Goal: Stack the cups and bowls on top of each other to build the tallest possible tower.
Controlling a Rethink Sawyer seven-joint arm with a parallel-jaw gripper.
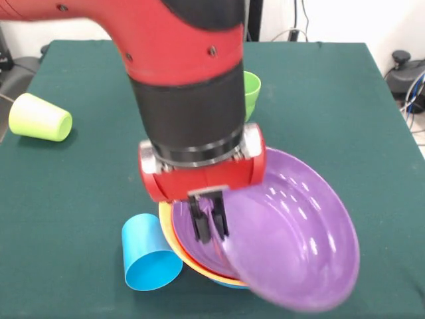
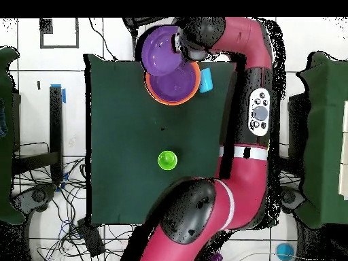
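Nearest the front camera, a purple bowl [image 1: 292, 246] hung tilted on edge, its hollow facing the camera, lifted off the green bench [image 1: 345, 106]. Black fingers [image 1: 201, 226] of the gripper [image 1: 210, 222] were closed narrowly on that bowl's rim at its left side, so the bowl hung from them. Above them sat the red gripper housing and the black and red arm [image 1: 186, 86], coming down from the top of the picture.

Just behind and below the held bowl lay the tower [image 1: 189, 249]: a second purple bowl [image 1: 186, 232] nested inside an orange bowl [image 1: 174, 247], with a sliver of blue showing under the orange rim at the bottom. From overhead, the raised purple bowl [image 2: 162, 49] overlapped the upper left edge of the tower [image 2: 173, 83], near the bench's far edge from the robot's base.

A sky blue cup [image 1: 149, 256] lay on its side just beside the tower, its mouth towards the camera; overhead it [image 2: 206, 79] showed at the tower's right. A yellow-green cup [image 1: 38, 117] lay on its side well apart at the left. A green cup [image 1: 251, 93] stood behind the arm, partly hidden; overhead it [image 2: 167, 160] stood upright near the middle of the bench [image 2: 122, 136].
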